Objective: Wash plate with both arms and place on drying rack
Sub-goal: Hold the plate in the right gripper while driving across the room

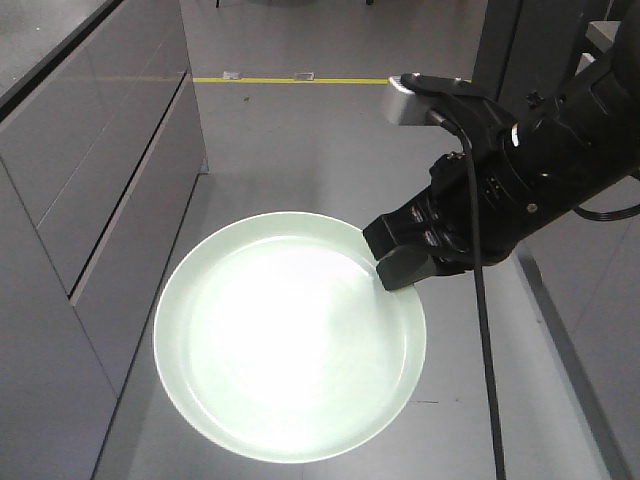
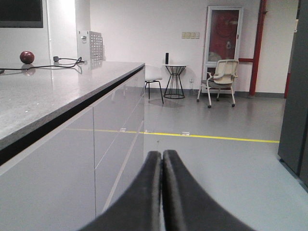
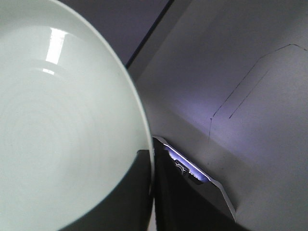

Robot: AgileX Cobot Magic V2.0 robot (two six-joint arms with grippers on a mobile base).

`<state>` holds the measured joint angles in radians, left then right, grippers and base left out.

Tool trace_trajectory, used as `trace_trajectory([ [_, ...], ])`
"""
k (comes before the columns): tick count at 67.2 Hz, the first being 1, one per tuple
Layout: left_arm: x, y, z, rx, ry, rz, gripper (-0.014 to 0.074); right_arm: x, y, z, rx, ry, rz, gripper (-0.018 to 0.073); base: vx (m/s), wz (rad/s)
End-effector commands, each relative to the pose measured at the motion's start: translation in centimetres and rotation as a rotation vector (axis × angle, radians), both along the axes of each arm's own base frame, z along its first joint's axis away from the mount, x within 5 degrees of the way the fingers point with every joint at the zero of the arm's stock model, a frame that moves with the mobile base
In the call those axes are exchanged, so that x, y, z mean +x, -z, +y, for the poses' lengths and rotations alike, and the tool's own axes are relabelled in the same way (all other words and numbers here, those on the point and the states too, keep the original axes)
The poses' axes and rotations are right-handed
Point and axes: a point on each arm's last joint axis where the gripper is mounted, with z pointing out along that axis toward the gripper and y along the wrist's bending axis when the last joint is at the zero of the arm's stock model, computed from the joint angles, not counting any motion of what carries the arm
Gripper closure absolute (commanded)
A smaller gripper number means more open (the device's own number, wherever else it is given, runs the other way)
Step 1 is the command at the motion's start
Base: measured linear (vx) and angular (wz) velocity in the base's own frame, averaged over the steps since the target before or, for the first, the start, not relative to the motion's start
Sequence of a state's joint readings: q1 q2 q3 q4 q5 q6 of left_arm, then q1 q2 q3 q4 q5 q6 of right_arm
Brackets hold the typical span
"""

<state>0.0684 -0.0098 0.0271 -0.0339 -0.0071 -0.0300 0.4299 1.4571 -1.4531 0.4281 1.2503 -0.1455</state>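
The pale mint-green plate (image 1: 288,335) is held face up in the air over the grey floor, in the middle of the front view. My right gripper (image 1: 400,268) is shut on the plate's right rim; its black arm with a silver-grey block (image 1: 412,98) reaches in from the upper right. In the right wrist view the plate (image 3: 62,110) fills the left side and its rim sits pinched between the two black fingers (image 3: 139,192). My left gripper (image 2: 162,159) is shut and empty, pointing across the room beside the counter. The drying rack is out of view.
A long grey cabinet counter (image 1: 90,170) runs along the left; it also shows in the left wrist view (image 2: 57,96) with a dark red ball (image 2: 27,57) and a cable on top. A dark cabinet (image 1: 520,50) stands behind the right arm. A yellow floor line (image 1: 290,79) crosses beyond.
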Motion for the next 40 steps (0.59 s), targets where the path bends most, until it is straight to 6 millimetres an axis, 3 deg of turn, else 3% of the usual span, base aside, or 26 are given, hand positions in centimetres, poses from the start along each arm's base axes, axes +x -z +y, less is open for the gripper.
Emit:
trace_trajectory([
  [1, -0.39, -1.68, -0.02, -0.003, 0.003, -0.117, 0.0603, -1.17, -1.87, -0.28, 0.041, -0.019, -0.032, 0.0564, 0.24, 0.03],
  [40, -0.39, -1.68, -0.02, -0.003, 0.003, -0.117, 0.0603, -1.17, -1.87, -0.28, 0.041, -0.019, -0.032, 0.0564, 0.24, 0.01],
])
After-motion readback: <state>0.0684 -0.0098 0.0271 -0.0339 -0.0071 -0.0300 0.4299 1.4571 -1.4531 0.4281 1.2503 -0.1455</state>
